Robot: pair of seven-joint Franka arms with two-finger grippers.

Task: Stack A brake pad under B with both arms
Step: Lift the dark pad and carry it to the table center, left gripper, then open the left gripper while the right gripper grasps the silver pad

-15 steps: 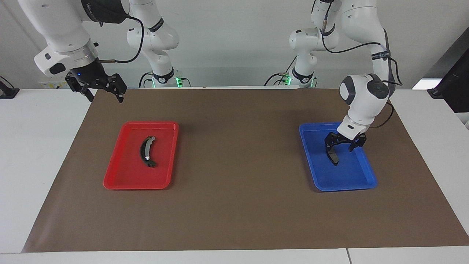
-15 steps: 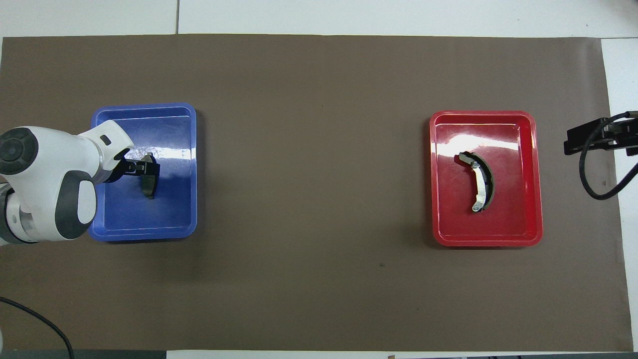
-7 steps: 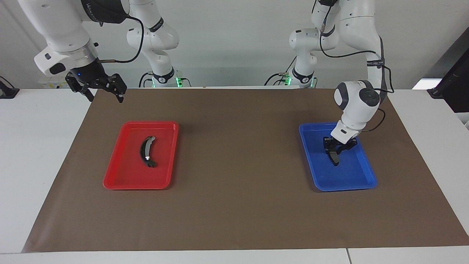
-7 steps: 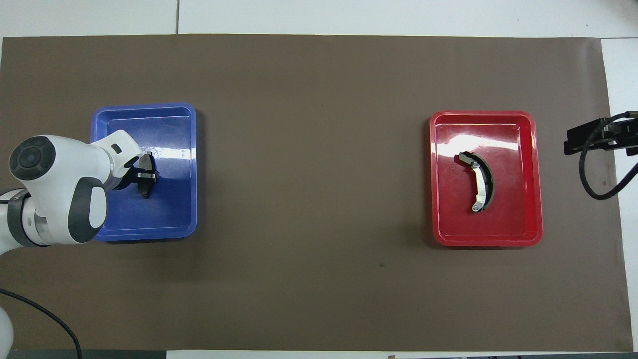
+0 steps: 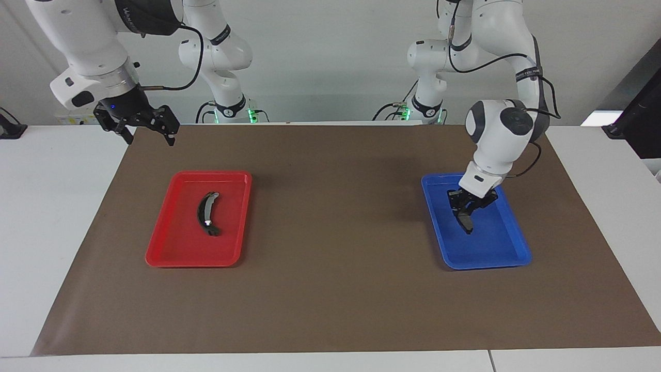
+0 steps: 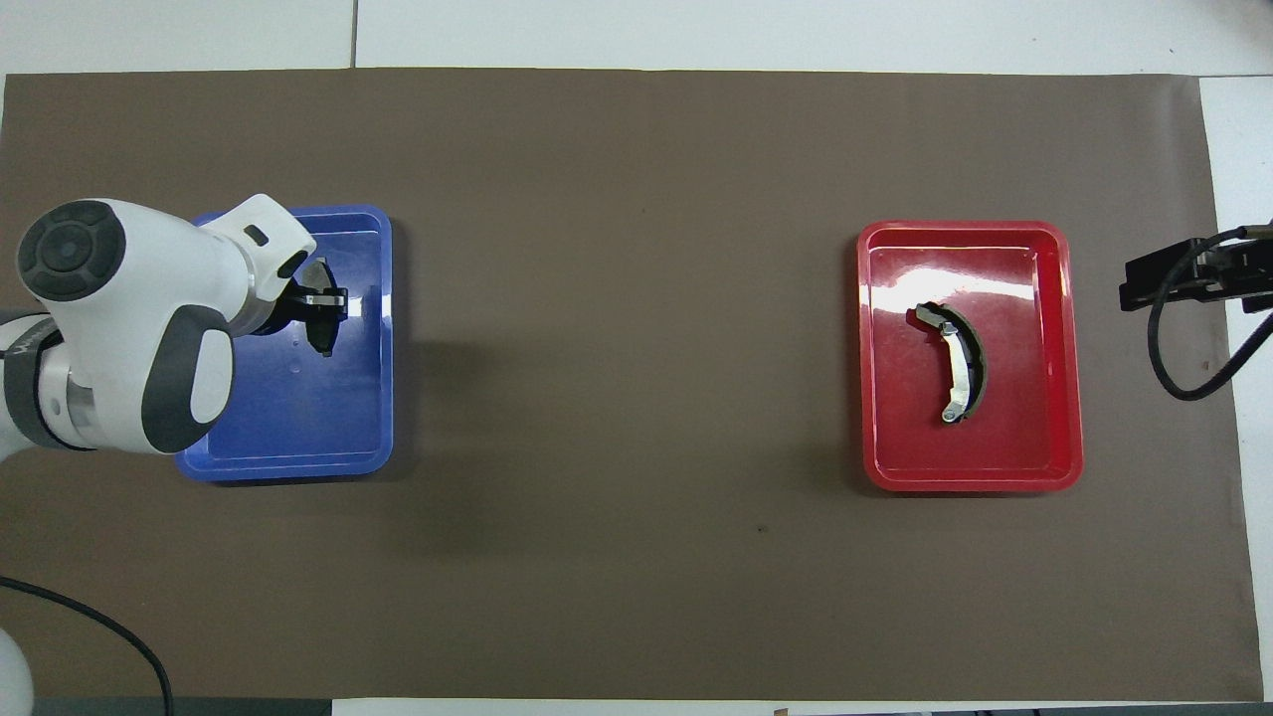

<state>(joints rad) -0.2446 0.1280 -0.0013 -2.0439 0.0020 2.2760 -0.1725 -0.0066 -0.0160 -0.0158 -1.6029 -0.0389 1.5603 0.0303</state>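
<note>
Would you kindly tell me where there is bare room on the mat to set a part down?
The widest free patch is the brown mat between the blue tray and the red tray; the strip along the edge farthest from the robots is bare too. The blue tray is crowded: the left tool grips the A brake pad there. The red tray holds B.
</note>
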